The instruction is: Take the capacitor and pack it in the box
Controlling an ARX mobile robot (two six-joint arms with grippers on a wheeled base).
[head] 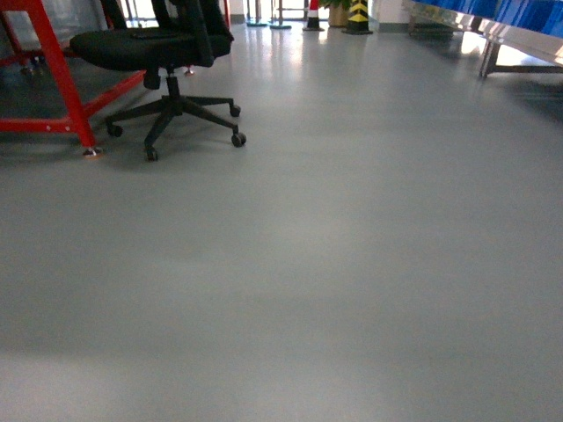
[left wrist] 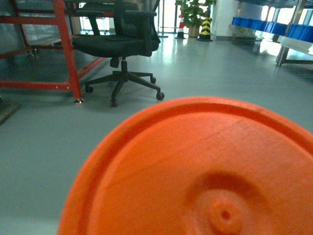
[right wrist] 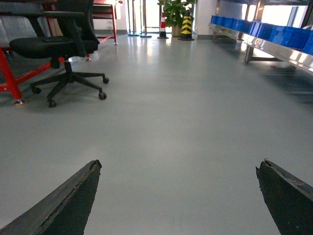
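Neither capacitor nor pink box is in view — only grey floor (head: 334, 290) ahead — so no direction can be judged; right hand (right wrist: 178, 196) gapes empty, left hand holds a round orange thing.

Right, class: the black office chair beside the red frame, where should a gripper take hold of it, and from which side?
On the office chair, probably a star-base spoke, taken from above with jaws across its narrow width: the spokes are thin bars lying low and exposed, while the seat looks too broad to span.
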